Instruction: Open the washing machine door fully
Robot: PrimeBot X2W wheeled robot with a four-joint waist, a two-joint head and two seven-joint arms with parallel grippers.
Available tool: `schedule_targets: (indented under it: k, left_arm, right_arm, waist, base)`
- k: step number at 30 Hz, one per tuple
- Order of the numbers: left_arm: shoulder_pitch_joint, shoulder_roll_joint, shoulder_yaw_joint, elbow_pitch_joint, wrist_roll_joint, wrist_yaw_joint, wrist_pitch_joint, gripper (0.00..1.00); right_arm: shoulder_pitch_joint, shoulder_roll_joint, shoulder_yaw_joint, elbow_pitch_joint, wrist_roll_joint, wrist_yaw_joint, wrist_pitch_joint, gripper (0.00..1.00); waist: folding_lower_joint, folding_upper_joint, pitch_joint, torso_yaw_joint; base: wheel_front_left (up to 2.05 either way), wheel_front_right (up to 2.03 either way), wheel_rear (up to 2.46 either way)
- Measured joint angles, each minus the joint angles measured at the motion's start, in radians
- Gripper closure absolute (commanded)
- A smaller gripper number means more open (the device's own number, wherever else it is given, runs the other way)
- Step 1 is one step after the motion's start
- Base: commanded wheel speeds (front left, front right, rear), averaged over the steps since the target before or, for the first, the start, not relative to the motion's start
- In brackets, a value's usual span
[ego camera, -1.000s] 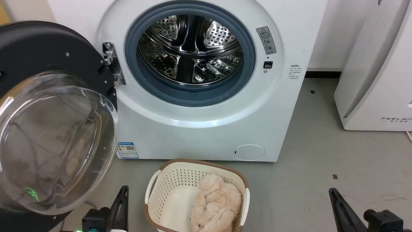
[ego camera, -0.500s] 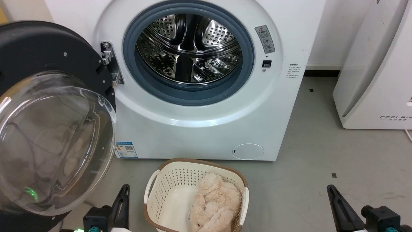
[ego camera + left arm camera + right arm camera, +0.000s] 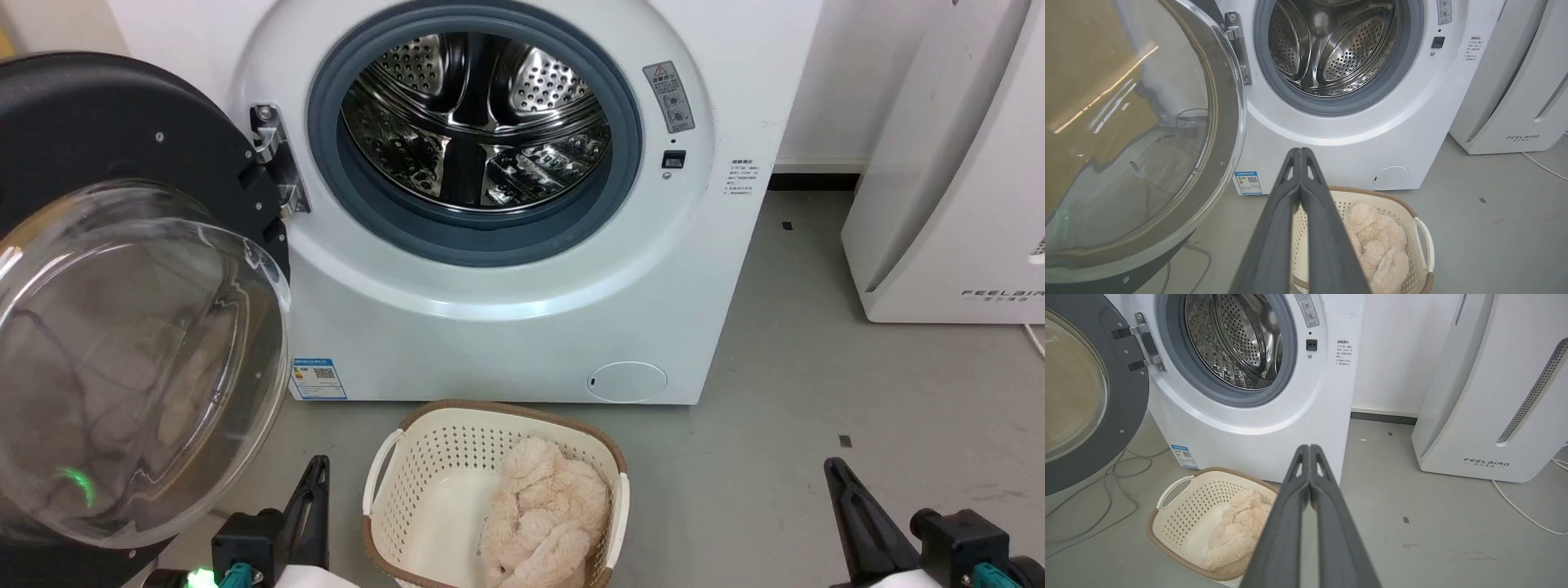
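Near the basket [image 3: 441, 474], left claw [image 3: 1300, 152], right claw [image 3: 1309, 448] sit closed, empty.

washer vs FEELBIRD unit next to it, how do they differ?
The washer is open in front: door swung aside, steel drum exposed; the FEELBIRD unit shows a plain panel. The washer has a blue sticker low on its front; the FEELBIRD unit has its name printed there. Both are white and stand on the grey floor.

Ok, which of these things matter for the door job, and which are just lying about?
Job:
washing machine door
washing machine

Lying about:
laundry basket
fluffy beige cloth in it
white FEELBIRD appliance
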Motion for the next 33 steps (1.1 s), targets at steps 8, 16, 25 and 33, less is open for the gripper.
schedule_targets:
  k: [8, 16, 25, 33]
  left_arm:
    - [-0.005, -0.009, 0.014, -0.006, 0.012, -0.01, 0.012, 1.0]
    - [-0.013, -0.021, 0.027, -0.01, 0.03, -0.019, 0.019, 1.0]
    - [-0.02, -0.035, 0.041, -0.018, 0.046, -0.028, 0.034, 1.0]
    - [-0.023, -0.045, 0.056, -0.022, 0.06, -0.035, 0.044, 1.0]
  right_arm:
    - [-0.015, 0.0, 0.003, 0.003, -0.003, 0.0, 0.002, 1.0]
    - [-0.023, 0.0, 0.005, 0.007, -0.016, 0.0, 0.006, 1.0]
    - [-0.04, 0.0, 0.008, 0.011, -0.018, 0.0, 0.011, 1.0]
    - [-0.056, 0.0, 0.01, 0.014, -0.02, 0.0, 0.014, 1.0]
  waist:
    - [0.0, 0.0, 0.002, -0.003]
    - [0.0, 0.0, 0.005, -0.006]
    - [0.0, 0.0, 0.007, -0.009]
    - [0.0, 0.0, 0.01, -0.011]
  base:
    - [0.0, 0.0, 0.0]
    - [0.0, 0.0, 0.0]
    - [0.0, 0.0, 0.0]
    - [0.0, 0.0, 0.0]
